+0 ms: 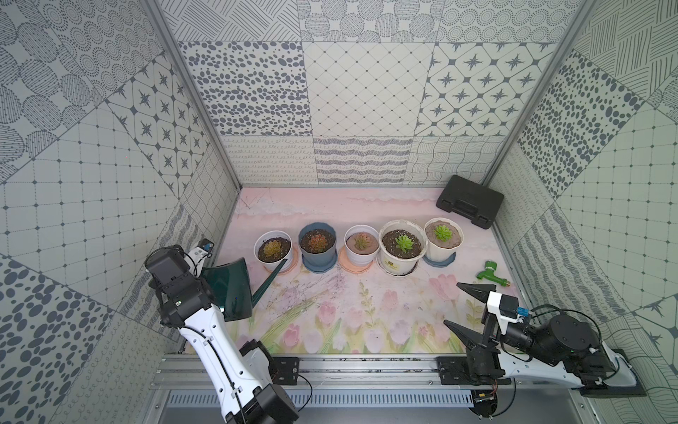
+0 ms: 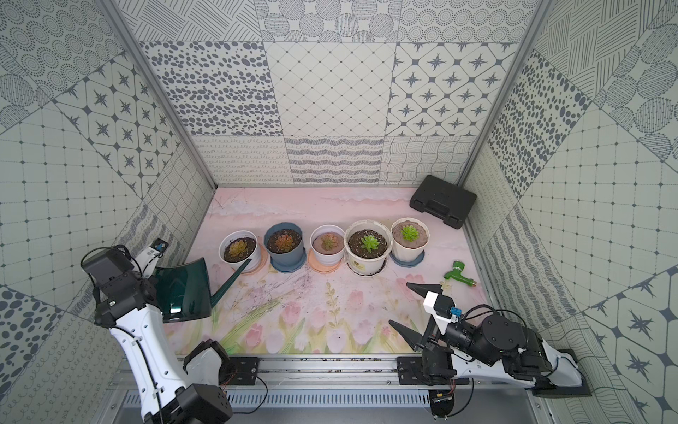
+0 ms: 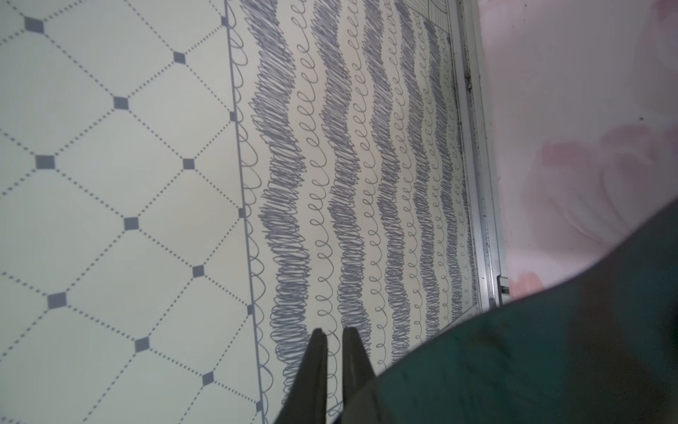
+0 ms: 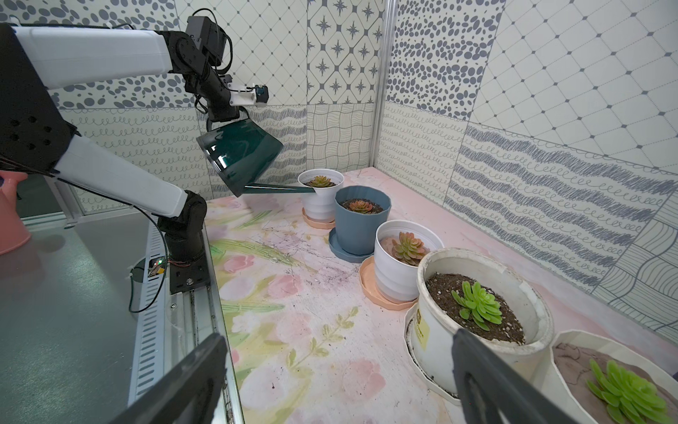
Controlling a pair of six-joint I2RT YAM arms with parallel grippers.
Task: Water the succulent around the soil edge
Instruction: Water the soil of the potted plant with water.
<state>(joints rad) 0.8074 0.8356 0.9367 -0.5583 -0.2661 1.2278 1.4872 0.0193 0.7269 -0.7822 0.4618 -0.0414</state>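
Observation:
The succulent (image 1: 441,232) (image 2: 409,232) (image 4: 627,392), a yellowish rosette, sits in a white pot at the left end of the row of pots. Its soil edge (image 1: 453,235) is a ring of dark soil just inside the lip. My left gripper (image 3: 334,330) is shut on a dark green watering can (image 1: 227,290) (image 2: 183,290) (image 4: 242,154), held tilted above the table at the left. The can's spout tip (image 1: 284,261) reaches the near rim of the leftmost pot (image 1: 274,257), close to the succulent. My right gripper (image 1: 452,303) (image 4: 337,336) stands open and empty at the front right.
To the right of the succulent stand a blue pot (image 1: 317,253), a white pot with a pinkish rosette (image 1: 361,253) and a larger cream pot with dark soil (image 1: 403,260). A black case (image 1: 469,201) lies back right. A green tap (image 1: 489,277) lies near the right wall.

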